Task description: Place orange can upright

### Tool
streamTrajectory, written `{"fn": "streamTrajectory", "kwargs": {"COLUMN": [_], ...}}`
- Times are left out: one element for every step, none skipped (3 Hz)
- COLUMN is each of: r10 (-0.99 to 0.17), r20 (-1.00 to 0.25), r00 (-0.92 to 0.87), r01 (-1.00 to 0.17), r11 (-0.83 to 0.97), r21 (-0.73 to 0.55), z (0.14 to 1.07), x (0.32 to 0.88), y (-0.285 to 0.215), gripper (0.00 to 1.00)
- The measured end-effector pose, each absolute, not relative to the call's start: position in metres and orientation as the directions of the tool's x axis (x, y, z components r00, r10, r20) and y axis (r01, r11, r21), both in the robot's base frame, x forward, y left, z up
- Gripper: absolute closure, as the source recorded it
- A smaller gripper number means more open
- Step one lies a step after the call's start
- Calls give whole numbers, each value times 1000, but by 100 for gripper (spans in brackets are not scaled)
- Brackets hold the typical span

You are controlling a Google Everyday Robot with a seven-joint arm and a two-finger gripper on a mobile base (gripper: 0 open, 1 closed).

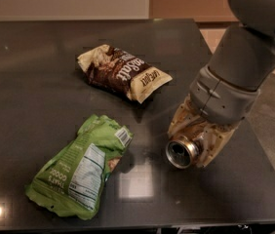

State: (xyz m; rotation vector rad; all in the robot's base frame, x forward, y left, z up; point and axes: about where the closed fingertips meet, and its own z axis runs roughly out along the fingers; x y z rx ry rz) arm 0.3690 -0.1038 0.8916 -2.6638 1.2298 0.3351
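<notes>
The end effector (pixel 192 141) is clamped on the can (pixel 180 153), right of the green bag (pixel 79 172) and well apart from it. The can is tipped over, with its silver top facing outward and slightly up. It is held clear of the bench (pixel 30 82). To do this well, I judge the wrist should roll until the top faces up. It should then lower until the base sits flat, still right of the green bag, and let go without dragging sideways.
</notes>
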Motion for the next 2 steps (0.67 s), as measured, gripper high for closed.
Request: {"fn": "streamTrajectory", "kwargs": {"r10": [-730,-670], "r20": [-447,-632], "r00": [518,390], "r01": [-839,-896], "r11": [-534,-435], "r21": [-100,-92], "z": [916,926], "x": [376,379], "y": [-99,-93], "gripper": [100,100]}}
